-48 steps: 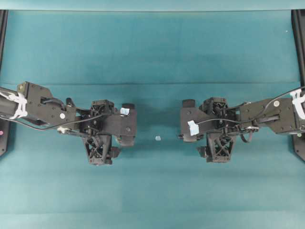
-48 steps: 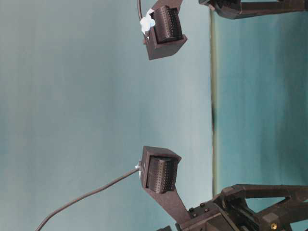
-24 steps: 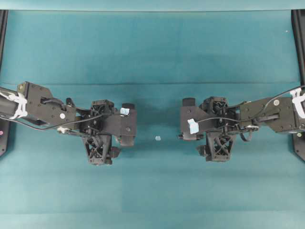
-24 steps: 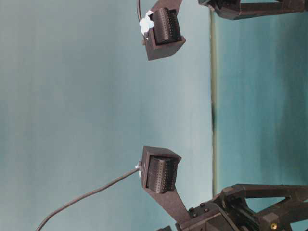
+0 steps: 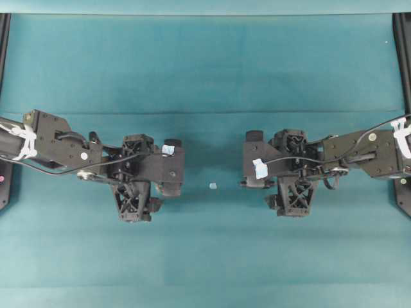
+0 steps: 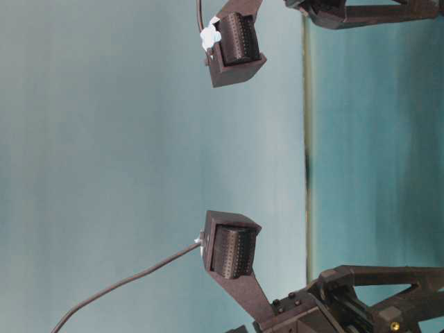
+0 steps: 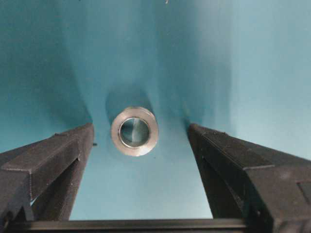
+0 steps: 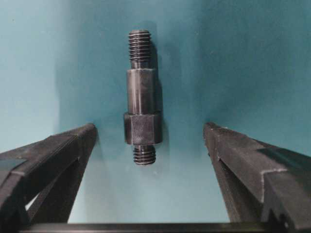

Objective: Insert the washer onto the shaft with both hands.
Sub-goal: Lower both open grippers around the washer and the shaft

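Washer point(image 7: 134, 131): unmoved on the teal surface point(image 5: 205, 256), framed by the wide-open, empty left end effector point(image 7: 138, 145).
Shaft point(image 8: 141, 97): lying untouched, right end effector point(image 8: 150, 141) equally wide, empty.
Change: none; grasping hasn't begun.

Both arms reach in from the sides toward the white speck point(image 5: 212, 186) at mid-table and stop short of it. The left gripper point(image 7: 141, 141) stands with its jaws wide apart, gripping nothing. The right gripper point(image 8: 149, 138) mirrors it across the speck, equally spread and empty.
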`<state>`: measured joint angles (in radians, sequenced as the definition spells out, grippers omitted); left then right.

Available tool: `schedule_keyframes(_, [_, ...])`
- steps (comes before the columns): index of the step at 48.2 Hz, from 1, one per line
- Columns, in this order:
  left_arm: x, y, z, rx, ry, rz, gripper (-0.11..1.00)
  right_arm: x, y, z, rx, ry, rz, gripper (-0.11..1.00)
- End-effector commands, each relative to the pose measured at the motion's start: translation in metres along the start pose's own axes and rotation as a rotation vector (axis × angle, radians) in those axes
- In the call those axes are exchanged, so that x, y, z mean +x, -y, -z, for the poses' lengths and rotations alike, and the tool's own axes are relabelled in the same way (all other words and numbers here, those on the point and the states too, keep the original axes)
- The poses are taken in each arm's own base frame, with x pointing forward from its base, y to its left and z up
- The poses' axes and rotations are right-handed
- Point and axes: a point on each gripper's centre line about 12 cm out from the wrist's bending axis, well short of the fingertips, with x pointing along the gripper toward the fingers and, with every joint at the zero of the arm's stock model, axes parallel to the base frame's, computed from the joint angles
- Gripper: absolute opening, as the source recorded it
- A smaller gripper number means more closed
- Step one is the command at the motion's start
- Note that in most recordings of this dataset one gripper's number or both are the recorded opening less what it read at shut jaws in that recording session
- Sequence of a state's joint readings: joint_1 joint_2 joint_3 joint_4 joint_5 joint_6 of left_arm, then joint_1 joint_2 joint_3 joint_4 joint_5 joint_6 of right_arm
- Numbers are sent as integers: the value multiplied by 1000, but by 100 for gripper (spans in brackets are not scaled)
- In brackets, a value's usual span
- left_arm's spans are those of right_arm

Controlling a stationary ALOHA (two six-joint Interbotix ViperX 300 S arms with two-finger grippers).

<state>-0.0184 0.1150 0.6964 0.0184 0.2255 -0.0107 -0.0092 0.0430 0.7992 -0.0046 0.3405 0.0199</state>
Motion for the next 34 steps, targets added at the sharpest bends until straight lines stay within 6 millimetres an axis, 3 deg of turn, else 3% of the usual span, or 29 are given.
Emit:
schedule_keyframes(1, [-2, -1, -5, 2, 17, -1, 90, 0, 3, -4, -1, 12, 4, 87])
schedule_keyframes(34, [-2, -6, -6, -11, 20, -9, 89, 0, 3, -4, -1, 15, 4, 86])
